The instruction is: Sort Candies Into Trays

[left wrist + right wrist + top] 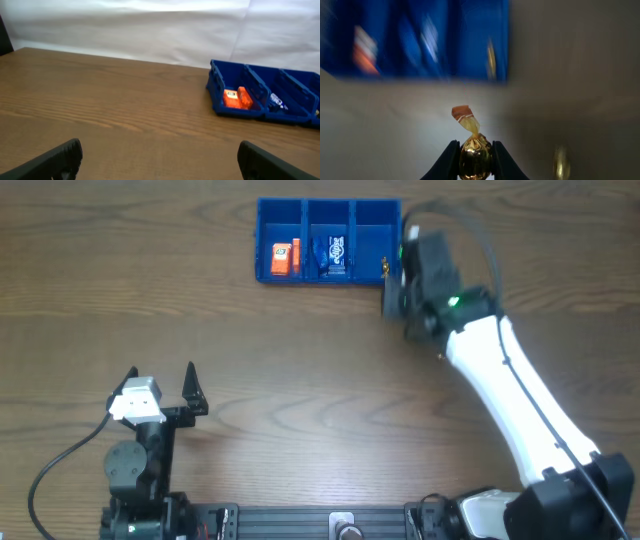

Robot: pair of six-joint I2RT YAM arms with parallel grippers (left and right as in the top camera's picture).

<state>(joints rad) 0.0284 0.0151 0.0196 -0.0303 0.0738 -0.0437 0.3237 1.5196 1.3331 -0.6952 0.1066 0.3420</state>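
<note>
Top view: the right tool hangs just off the right end of the blue tray. The tray runs 9-to-3 and lies at the tool's 10 o'clock, so I judge the right arm far nearer.

Left wrist view: the left tool gapes wide, empty, above the counter.

Right wrist view: the right tool is clenched on a gold-wrapped candy, twist end towards the tray.

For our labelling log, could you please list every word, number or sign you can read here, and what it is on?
Orange candy: print there, too small to read.
Blue candy: pale print, too blurred to read.
Gold candy in the right gripper: no print seen.
</note>
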